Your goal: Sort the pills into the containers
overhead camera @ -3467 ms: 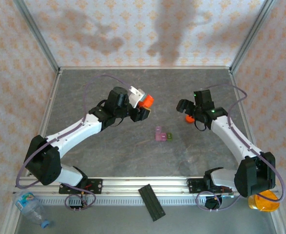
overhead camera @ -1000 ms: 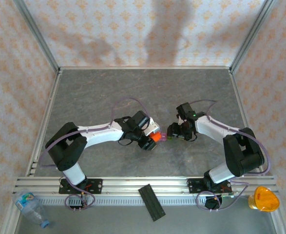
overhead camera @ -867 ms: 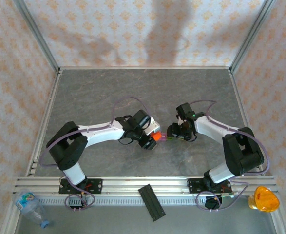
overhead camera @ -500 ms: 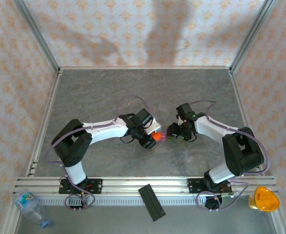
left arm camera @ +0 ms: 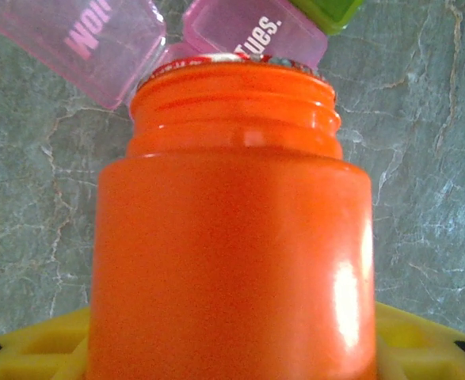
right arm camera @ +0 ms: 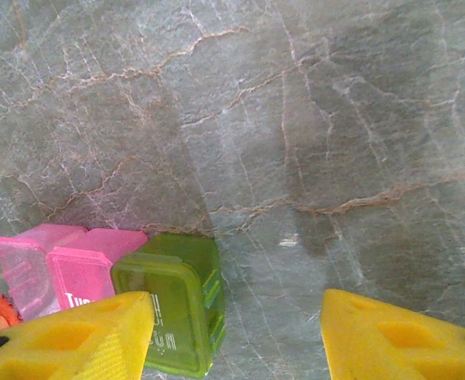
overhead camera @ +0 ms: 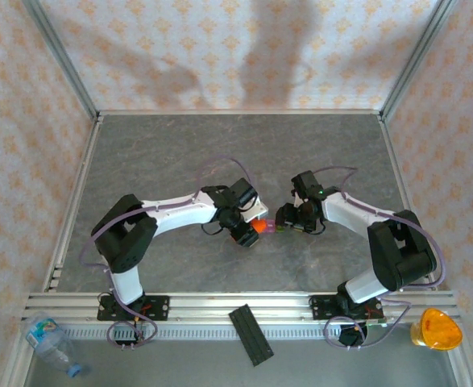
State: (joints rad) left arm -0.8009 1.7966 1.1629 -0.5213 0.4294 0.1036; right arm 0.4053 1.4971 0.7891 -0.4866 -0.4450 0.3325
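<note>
Top view, left claw (overhead camera: 251, 230): clamped on an open orange pill bottle (overhead camera: 258, 227).
Top view, containers (overhead camera: 276, 229): between the left claw and the right claw (overhead camera: 289, 219), at the bottle's mouth.
Left wrist view, bottle mouth: just above the pink boxes (left arm camera: 252, 28) marked "Mon" and "Tues".
Right wrist view, right claw (right arm camera: 236, 332): fingers spread, part of the green box and bare table (right arm camera: 311, 158) between them.
Right wrist view, green box (right arm camera: 169, 309): partly behind one yellow fingertip (right arm camera: 74, 336).

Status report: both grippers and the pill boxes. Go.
Left gripper shut on uncapped orange bottle, mouth tipped at pink box. Right gripper open, beside green box. No obstruction seen.
</note>
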